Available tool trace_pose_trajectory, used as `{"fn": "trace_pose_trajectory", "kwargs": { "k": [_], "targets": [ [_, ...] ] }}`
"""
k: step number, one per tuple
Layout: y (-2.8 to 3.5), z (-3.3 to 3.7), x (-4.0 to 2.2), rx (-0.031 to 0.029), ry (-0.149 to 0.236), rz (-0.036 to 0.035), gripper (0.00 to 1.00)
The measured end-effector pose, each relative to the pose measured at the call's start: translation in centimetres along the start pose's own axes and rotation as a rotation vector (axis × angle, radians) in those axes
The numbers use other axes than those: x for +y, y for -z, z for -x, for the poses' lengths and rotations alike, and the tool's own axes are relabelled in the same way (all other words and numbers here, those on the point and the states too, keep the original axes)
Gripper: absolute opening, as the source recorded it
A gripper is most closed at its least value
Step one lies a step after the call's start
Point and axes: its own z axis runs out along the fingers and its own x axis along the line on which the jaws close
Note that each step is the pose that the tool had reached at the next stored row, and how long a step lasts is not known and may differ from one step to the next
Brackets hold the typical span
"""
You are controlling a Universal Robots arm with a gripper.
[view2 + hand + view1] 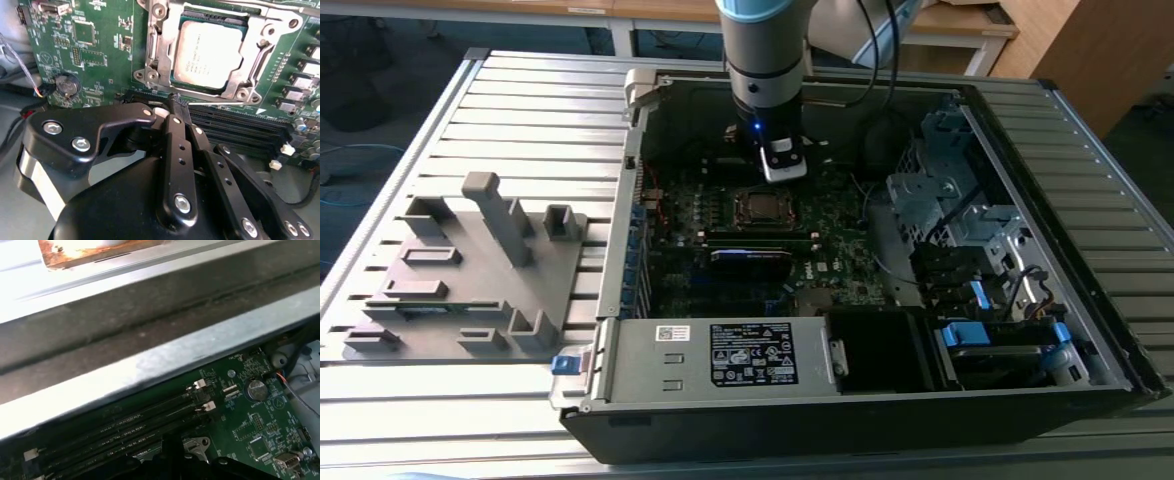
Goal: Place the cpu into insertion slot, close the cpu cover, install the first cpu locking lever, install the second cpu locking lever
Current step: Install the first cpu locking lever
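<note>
The cpu (209, 52), a silver-grey square, lies in the insertion slot (216, 18) on the green motherboard (100, 60). The shiny cpu cover (159, 47) lies flat around it, framing its top. A thin metal lever (262, 56) runs along one side of the cover. My gripper (176, 101) hovers just off the socket's edge, over the black memory slots (235, 125), with its black fingers (172, 150) shut and nothing between them. In the exterior view the gripper (782, 170) hangs over the board just behind the socket (761, 207).
The open computer case (627, 250) walls in the board. A grey drive cage (941, 200) and cables stand on the exterior view's right, a power supply (720, 355) at the front. A grey fixture plate (467, 270) lies outside on the slatted table. A coin battery (66, 85) sits on the board.
</note>
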Motion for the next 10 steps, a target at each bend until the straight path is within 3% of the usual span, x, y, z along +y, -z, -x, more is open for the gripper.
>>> {"fn": "trace_pose_trajectory", "kwargs": {
  "k": [4, 10],
  "targets": [
    [-0.05, -0.11, 0.17, -0.0045, -0.019, -0.0019, 0.11],
    [-0.11, -0.43, 0.49, -0.0066, -0.027, -0.0027, 0.11]
  ]
}}
